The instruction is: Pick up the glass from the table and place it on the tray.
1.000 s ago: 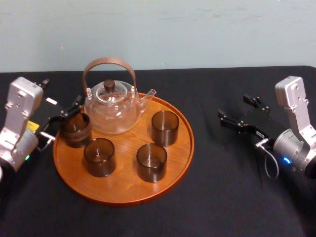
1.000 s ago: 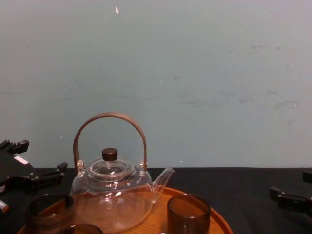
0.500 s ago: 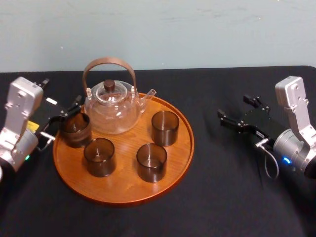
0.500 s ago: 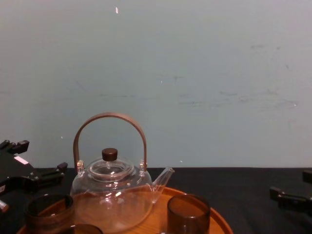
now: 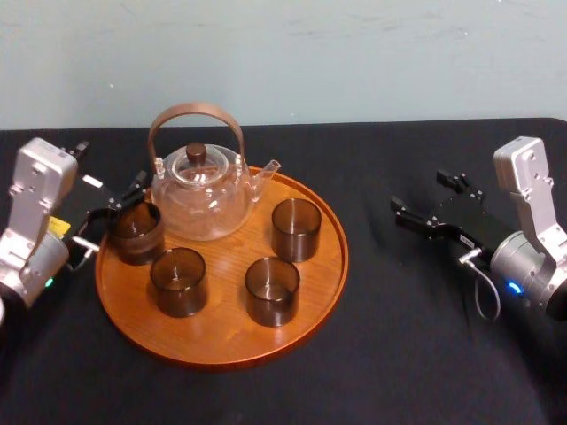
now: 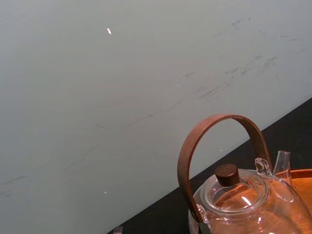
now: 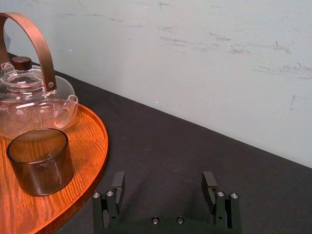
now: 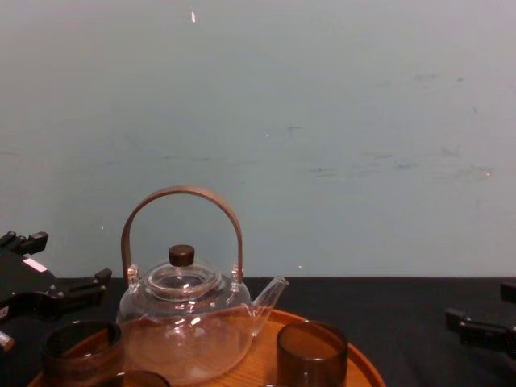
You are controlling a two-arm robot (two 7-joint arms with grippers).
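Observation:
Several dark smoky glasses stand on the round wooden tray (image 5: 221, 329) on the black table (image 5: 399, 345). The leftmost glass (image 5: 135, 232) sits upright just inside the tray's left rim, beside the clear teapot (image 5: 199, 190). My left gripper (image 5: 117, 211) hovers at that glass, open, its fingers spread wide. In the chest view the left gripper (image 8: 68, 258) is above and behind the glass (image 8: 81, 351), not touching it. My right gripper (image 5: 418, 191) rests open over bare table to the right of the tray, with nothing between its fingers (image 7: 118, 179).
The teapot (image 8: 185, 322) with its tall brown hoop handle stands at the tray's back. Other glasses stand at the tray's front (image 5: 178, 282) (image 5: 272, 290) and right (image 5: 296, 229). A pale wall closes the table's far edge. Bare table lies right of the tray.

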